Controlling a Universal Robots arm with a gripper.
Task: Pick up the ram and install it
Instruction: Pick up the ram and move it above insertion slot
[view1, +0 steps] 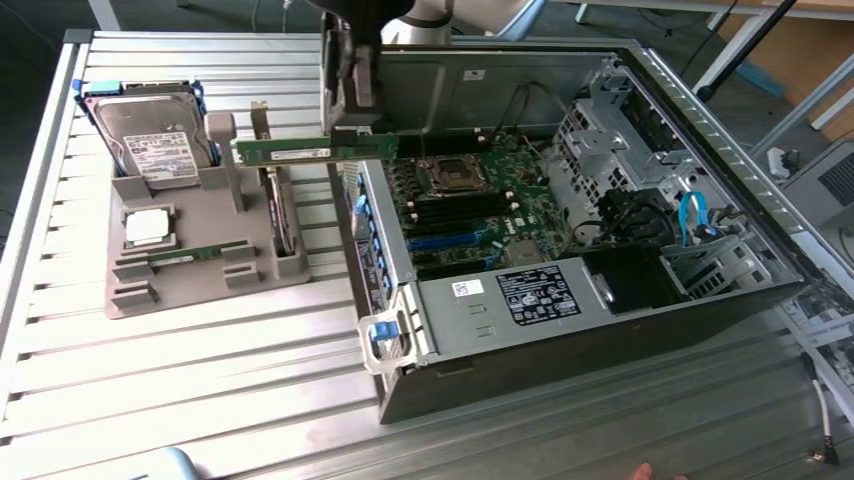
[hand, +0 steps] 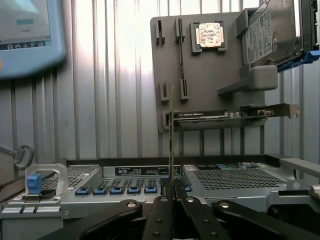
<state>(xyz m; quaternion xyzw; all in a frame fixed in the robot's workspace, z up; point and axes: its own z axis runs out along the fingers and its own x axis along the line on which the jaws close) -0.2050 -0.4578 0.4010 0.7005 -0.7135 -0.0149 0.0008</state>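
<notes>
Ram (view1: 300, 150): thin green circuit-board stick. In the exterior view it is held level at the ten o'clock corner of the open steel case (view1: 561, 330), beside the grey holder tray (view1: 200, 290). The gripper (view1: 358, 135) is clenched near its middle, probably for carrying. In the wrist view the ram is edge-on, pinched between flat black fingers (hand: 161, 215).

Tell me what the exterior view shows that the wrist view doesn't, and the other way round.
Exterior view: the motherboard lying inside the open computer case, with blue cables next to it.
Wrist view: a pale blue screen device.
Both: the pincer shut on the ram, the case, and the grey tray with the hard drive and the processor chip.
</notes>
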